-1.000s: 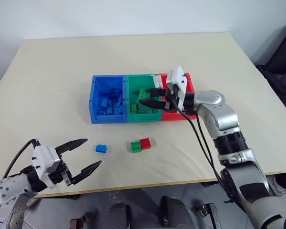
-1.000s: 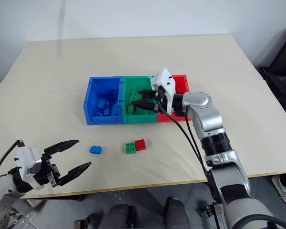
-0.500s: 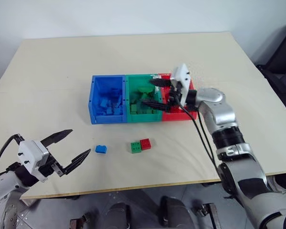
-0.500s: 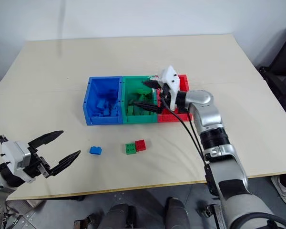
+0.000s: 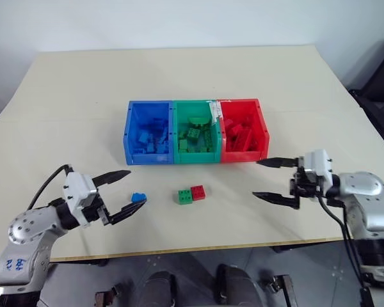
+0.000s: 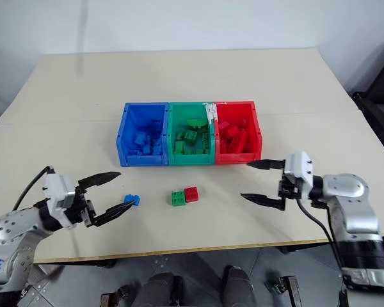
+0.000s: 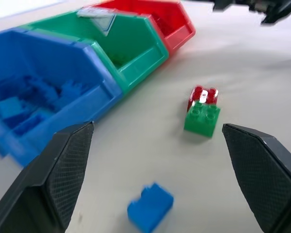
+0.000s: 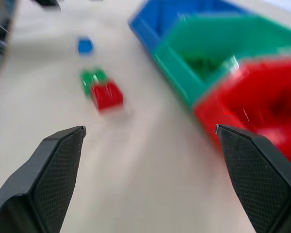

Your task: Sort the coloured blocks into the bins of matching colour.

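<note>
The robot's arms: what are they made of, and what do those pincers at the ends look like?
Both arms are smooth silver-grey shells with black joints. Each end effector, left and right, has a white boxy block carrying two long, pointed black fingers with a fine mesh texture. A black cable loops along each arm, and small blue writing marks the left one.

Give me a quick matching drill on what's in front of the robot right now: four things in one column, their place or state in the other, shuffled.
Things:
1. blue block
2. red block
3. left gripper
4. right gripper

Places or states:
A. touching the green block on the table
B. open, right of the loose blocks, in front of the red bin
C. open, fingers either side of a block
D. alone on the table, in front of the blue bin

Pairs: 1-D, 2-A, 3-C, 4-B
</note>
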